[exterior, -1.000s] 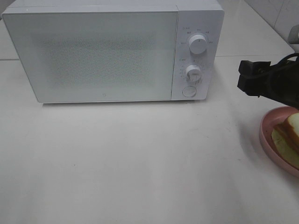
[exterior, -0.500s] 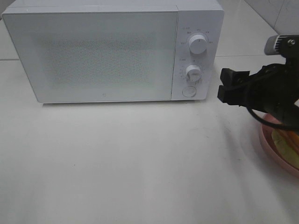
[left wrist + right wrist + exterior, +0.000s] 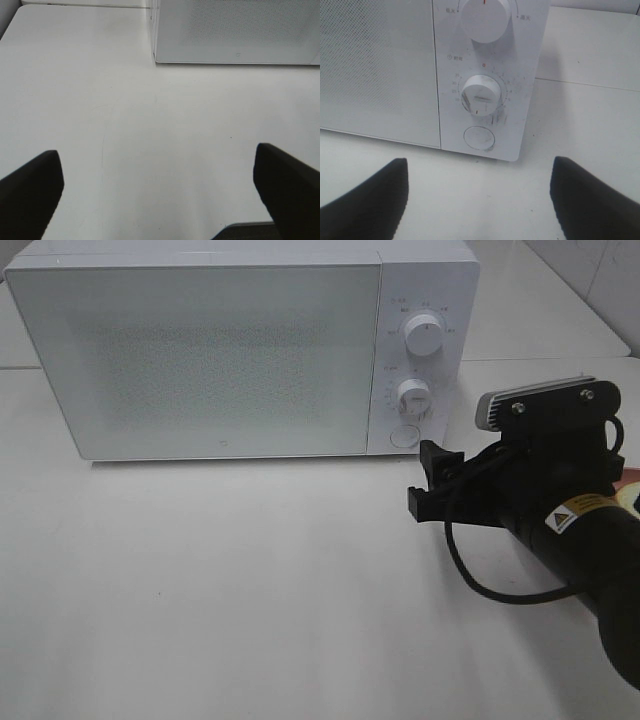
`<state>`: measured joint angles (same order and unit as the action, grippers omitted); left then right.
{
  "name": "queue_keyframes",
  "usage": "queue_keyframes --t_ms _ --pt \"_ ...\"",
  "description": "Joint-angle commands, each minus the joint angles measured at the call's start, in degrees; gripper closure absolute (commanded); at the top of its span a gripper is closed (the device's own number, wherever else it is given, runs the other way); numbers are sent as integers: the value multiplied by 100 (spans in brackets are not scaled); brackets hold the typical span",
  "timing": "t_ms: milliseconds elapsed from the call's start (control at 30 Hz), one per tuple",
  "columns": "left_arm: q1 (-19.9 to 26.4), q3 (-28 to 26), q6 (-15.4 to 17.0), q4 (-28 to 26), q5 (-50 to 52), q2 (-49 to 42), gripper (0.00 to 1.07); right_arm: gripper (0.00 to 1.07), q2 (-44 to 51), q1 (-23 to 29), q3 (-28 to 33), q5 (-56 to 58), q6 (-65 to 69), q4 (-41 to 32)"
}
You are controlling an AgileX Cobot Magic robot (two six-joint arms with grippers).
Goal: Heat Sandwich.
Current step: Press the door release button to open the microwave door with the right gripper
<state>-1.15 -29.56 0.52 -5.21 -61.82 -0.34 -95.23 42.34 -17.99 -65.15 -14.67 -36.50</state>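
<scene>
The sandwich is hidden behind my right arm in the exterior high view. Only a pink sliver of its plate (image 3: 631,483) shows at the right edge. The white microwave (image 3: 200,350) stands at the back with its door shut. My right gripper (image 3: 428,480) is open and empty. It hovers just in front of the microwave's lower right corner, below the round door button (image 3: 403,436). In the right wrist view the button (image 3: 479,138) and the timer knob (image 3: 480,93) lie ahead of the open right gripper (image 3: 480,200). My left gripper (image 3: 160,195) is open over bare table.
A second, upper knob (image 3: 424,336) sits on the microwave's control panel. The white tabletop (image 3: 250,580) stretches in front of the microwave. A wall seam runs behind the table at the right.
My right arm has swung left and forward from above the plate toward the microwave's control panel. It now covers the sandwich and most of the plate. Its jaws stayed open.
</scene>
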Motion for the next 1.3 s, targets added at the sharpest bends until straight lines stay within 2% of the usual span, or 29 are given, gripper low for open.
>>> queue_keyframes --t_ms 33,467,567,633,733,767,833,967,1033,1267,1300 --pt "29 6 0 -17 63 -143 9 32 -189 166 -57 -201 155 -350" --pt "29 6 0 -17 63 -143 9 32 -361 183 -120 -201 1392 -338" --pt "29 6 0 -17 63 -143 9 32 -361 183 -120 -201 2458 -269" --pt "29 6 0 -17 63 -143 9 32 -361 183 -120 -201 2699 -269" --pt "29 6 0 -17 63 -143 9 32 -361 183 -120 -201 3942 -269" --pt "29 6 0 -17 63 -143 9 32 -361 183 -120 -201 3942 -269" --pt "29 6 0 -17 63 -143 9 32 -361 183 -120 -201 5071 -269" --pt "29 6 0 -17 63 -143 9 32 -361 183 -120 -189 6033 -269" --pt "29 6 0 -17 63 -143 9 32 -361 183 -120 -120 6979 -269" --pt "29 6 0 -17 63 -143 9 35 -361 183 -120 -115 8251 -269" --pt "29 6 0 -17 63 -143 9 39 -361 183 -120 -115 8503 -269"
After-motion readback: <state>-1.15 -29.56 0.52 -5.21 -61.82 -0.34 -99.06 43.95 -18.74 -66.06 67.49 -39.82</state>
